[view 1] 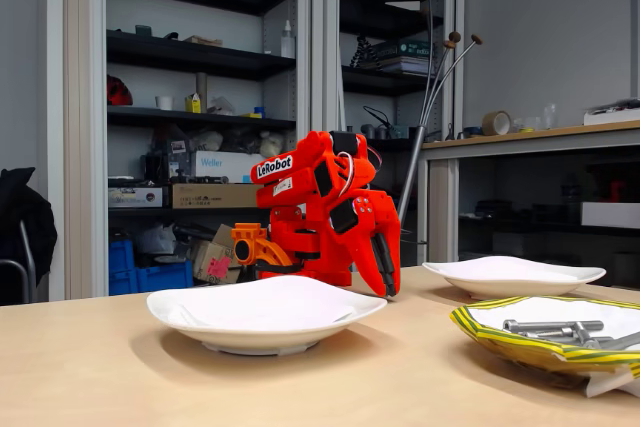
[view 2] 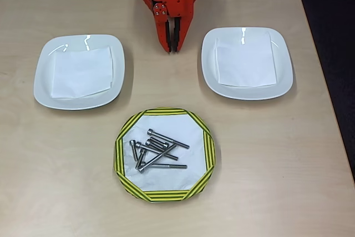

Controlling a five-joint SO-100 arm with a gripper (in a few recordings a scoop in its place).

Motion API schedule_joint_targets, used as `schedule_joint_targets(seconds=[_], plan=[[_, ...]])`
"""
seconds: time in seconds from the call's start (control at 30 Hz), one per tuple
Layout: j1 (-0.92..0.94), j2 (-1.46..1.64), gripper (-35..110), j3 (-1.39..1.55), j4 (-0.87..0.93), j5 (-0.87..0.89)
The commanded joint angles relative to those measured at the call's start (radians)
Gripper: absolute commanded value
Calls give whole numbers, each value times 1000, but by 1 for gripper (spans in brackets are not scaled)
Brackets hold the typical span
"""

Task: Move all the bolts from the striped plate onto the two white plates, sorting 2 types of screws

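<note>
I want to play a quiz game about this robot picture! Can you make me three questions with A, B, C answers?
1. Where are the bolts?
A. on the striped plate
B. on the left white plate
C. on the bare table

2. How many white plates are there?
A. one
B. two
C. four

3. What is the gripper holding?
A. a bolt
B. a napkin
C. nothing

Answers: 1 A, the bolts lie piled on the striped plate. 2 B, one white plate sits left and one right in the overhead view. 3 C, the gripper's tip rests between them, fingers together, nothing between them.
</note>
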Motion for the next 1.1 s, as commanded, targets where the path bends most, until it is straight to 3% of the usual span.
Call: schedule_joint_targets(seconds=[0.0, 1.07], plan=[[-15, 9, 3, 3, 3, 3], [35, 21, 3, -44, -6, -26]])
